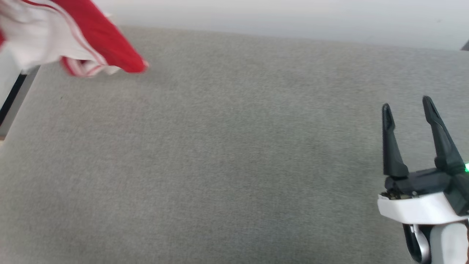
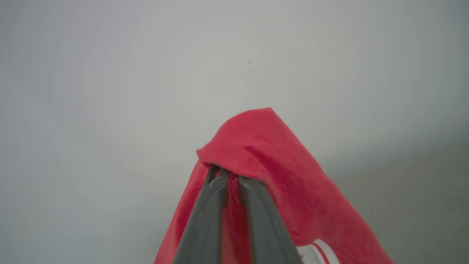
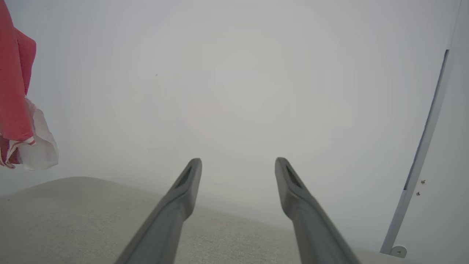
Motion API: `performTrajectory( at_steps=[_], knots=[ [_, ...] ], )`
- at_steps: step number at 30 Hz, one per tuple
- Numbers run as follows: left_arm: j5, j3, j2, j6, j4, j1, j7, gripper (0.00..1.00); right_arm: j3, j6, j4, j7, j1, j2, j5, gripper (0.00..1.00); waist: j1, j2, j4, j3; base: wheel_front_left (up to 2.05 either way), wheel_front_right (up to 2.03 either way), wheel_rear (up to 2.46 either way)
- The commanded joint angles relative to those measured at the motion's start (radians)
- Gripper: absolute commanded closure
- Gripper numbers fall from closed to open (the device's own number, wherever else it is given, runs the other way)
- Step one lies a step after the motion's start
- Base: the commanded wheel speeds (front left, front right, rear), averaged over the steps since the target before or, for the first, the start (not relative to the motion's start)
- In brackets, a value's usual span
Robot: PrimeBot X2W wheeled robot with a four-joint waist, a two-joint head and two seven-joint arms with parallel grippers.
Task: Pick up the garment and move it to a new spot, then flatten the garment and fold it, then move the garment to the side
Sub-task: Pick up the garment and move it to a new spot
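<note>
1. Left gripper [image 2: 225,175] is clamped on a red fold of the garment [image 2: 271,154], which dangles above the grey surface [image 1: 234,154], far left.
2. Right gripper [image 1: 407,105] is spread wide, well apart from it.

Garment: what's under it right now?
The garment hangs from the shut left hand, whose tips are hidden under its red fold. Below it lies the grey cushioned surface; the patch right behind the cloth is covered.

right end effector [image 1: 406,104]: two long dark tapered fingers [image 1: 392,146], black base [image 1: 421,181], glossy white shell [image 1: 414,209], small green light [image 1: 466,168], perhaps an indicator. left end effector [image 2: 228,175] looks grey.
</note>
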Motion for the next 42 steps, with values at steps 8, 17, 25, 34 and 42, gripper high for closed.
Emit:
performTrajectory(
  at_steps=[8,17,25,34,42],
  knots=[
    [-0.032,-0.02,0.054,0.123,-0.345,0.126,0.088,1.0,-0.057,0.0,-0.022,-0.001,0.05,0.01,-0.003,0.0,0.0,0.0,-0.085,-0.038,0.0,0.0,0.0],
    [-0.04,-0.068,0.078,0.233,-0.682,0.22,0.18,1.0,-0.084,0.0,-0.019,-0.001,0.09,0.025,0.0,0.0,0.0,0.0,-0.2,-0.049,0.0,0.0,0.0],
    [-0.026,-0.149,0.026,0.277,-0.795,0.278,0.242,1.0,-0.082,0.0,-0.003,-0.001,0.092,0.027,0.033,0.0,0.0,0.0,-0.284,-0.022,0.0,0.0,0.0],
    [-0.089,-0.25,-0.04,0.263,-0.673,0.42,0.248,1.0,-0.045,0.0,0.013,-0.001,0.048,0.027,0.074,0.0,0.0,0.0,-0.342,0.041,0.0,0.0,0.0],
    [-0.129,-0.316,-0.103,0.185,-0.46,0.492,0.244,1.0,-0.012,0.0,0.017,-0.001,0.025,0.026,0.087,0.0,0.0,0.0,-0.353,0.063,0.0,0.0,0.0]
  ],
)
